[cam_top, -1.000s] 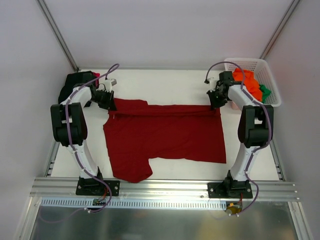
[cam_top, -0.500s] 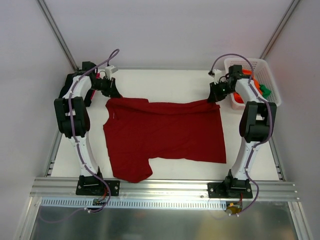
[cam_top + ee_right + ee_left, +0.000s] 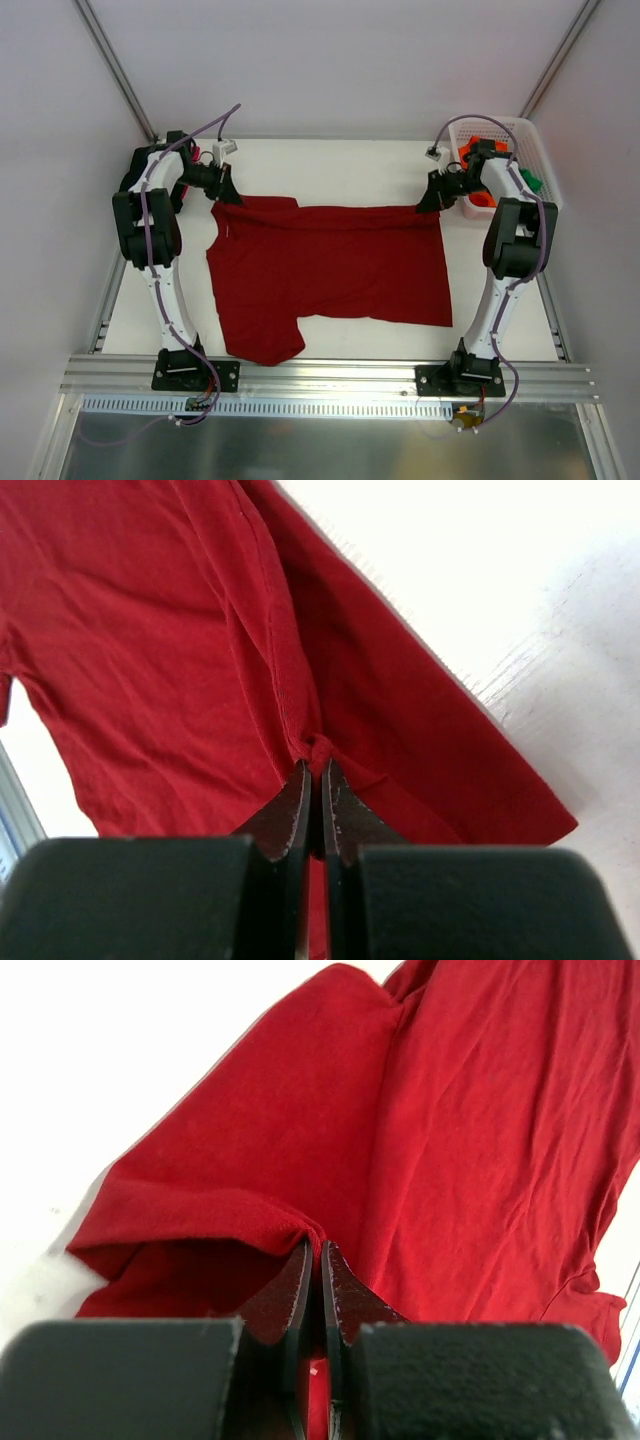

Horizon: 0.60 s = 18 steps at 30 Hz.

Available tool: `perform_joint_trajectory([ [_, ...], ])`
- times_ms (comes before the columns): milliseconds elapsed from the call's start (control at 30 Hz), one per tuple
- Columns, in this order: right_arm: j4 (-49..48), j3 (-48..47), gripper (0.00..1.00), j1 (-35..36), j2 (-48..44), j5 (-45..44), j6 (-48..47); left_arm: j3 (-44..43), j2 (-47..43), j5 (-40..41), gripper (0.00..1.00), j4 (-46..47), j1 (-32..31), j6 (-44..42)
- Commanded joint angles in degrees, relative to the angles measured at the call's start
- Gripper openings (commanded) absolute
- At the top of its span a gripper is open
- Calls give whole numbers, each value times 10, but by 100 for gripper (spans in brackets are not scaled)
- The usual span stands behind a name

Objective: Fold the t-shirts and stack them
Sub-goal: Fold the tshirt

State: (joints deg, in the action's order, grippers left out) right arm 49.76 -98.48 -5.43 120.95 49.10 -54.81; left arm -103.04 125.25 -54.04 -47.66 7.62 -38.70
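A dark red t-shirt [image 3: 330, 265] lies spread across the middle of the white table, one sleeve hanging toward the near edge. My left gripper [image 3: 228, 196] is shut on its far left corner, the cloth [image 3: 240, 1210] bunched at the fingertips [image 3: 321, 1247]. At the far right corner my right gripper [image 3: 430, 204] is shut on the hem [image 3: 300, 710], pinched between its tips [image 3: 320, 765]. Orange and green t-shirts [image 3: 505, 175] sit in the basket. A black t-shirt [image 3: 140, 165] lies at the far left behind the left arm.
The white lattice basket [image 3: 530, 140] stands at the far right corner, just behind the right arm. An aluminium rail [image 3: 330, 375] runs along the near edge by the arm bases. White walls close the table on three sides.
Both grippers have carried the shirt's far edge back toward the far side. The fold that lay along that edge is still there and the rest of the shirt lies as before.
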Motion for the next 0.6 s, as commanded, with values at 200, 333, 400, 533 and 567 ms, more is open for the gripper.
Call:
perform_joint_trajectory([
  [200, 105, -14, 0, -26, -32, 71, -96, 41, -62, -31, 0, -40, 18, -61],
  [333, 121, 13, 0, -31, -51, 81, -121, 63, -84, -51, 0, -52, 26, -74],
  [400, 124, 25, 0, -33, -58, 88, -129, 76, -90, -67, 0, -57, 28, -81],
  [533, 155, 43, 0, -33, -69, 99, -167, 96, -104, -84, 0, -67, 28, -96],
  [567, 161, 48, 0, -32, -70, 100, -173, 100, -110, -85, 0, -70, 28, -99],
])
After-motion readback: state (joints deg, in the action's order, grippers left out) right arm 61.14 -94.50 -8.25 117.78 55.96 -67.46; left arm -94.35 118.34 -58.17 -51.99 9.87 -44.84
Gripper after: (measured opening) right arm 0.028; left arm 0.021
